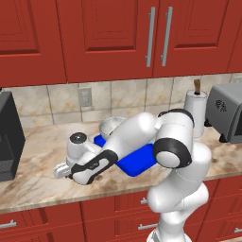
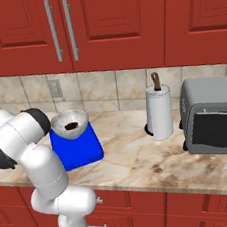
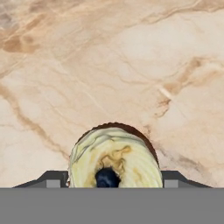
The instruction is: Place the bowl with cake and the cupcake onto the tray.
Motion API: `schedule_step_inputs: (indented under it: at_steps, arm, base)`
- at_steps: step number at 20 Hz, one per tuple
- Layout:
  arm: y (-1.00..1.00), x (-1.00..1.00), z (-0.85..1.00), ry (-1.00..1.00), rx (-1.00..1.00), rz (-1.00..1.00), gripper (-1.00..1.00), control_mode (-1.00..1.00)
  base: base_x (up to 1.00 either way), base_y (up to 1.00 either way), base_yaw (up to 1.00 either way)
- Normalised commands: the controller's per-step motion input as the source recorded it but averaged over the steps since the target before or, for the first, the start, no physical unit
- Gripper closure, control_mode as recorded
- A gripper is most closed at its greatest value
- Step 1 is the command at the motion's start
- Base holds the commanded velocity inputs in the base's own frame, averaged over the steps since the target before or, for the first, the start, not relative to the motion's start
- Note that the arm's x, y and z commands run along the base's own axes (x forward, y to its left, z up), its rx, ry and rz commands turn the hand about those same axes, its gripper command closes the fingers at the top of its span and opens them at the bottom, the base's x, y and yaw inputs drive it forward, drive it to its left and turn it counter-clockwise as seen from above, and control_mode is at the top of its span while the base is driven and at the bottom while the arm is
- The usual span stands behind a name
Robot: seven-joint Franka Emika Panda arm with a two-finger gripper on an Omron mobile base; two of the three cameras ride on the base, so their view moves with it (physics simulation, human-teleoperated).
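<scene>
The cupcake (image 3: 114,157), with pale swirled frosting over a dark brown base, stands on the marble counter (image 3: 131,65) in the hand view. My gripper (image 3: 114,180) straddles it, one dark fingertip (image 3: 54,179) tight against each side. From the left base view the gripper (image 1: 61,171) hangs low over the counter, left of the blue tray (image 1: 139,164). The bowl with cake (image 2: 70,125) rests on the far end of the tray (image 2: 82,152); the arm partly hides the bowl (image 1: 111,125).
A paper towel roll (image 2: 158,112) and a grey toaster oven (image 2: 214,118) stand to the right of the tray. A black appliance (image 1: 7,137) sits at the counter's left end. Red cabinets hang above.
</scene>
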Motion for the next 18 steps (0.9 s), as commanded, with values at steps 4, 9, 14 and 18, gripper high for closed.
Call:
schedule_step_inputs:
  at_steps: [4,9,14,18]
  arm:
    - [0.00,0.00,0.04,-0.01,0.00,0.00,1.00,-1.00]
    - [-0.04,-0.04,0.29,-0.09,0.00,0.00,1.00,-1.00]
    - [-0.36,-0.07,0.36,-0.11,0.00,0.00,1.00,-1.00]
    - [-0.60,0.00,0.23,-0.02,0.00,-0.02,1.00,-1.00]
  base:
    - [0.00,0.00,0.00]
    - [0.00,0.00,0.00]
    - [0.00,0.00,0.00]
    - [0.00,0.00,0.00]
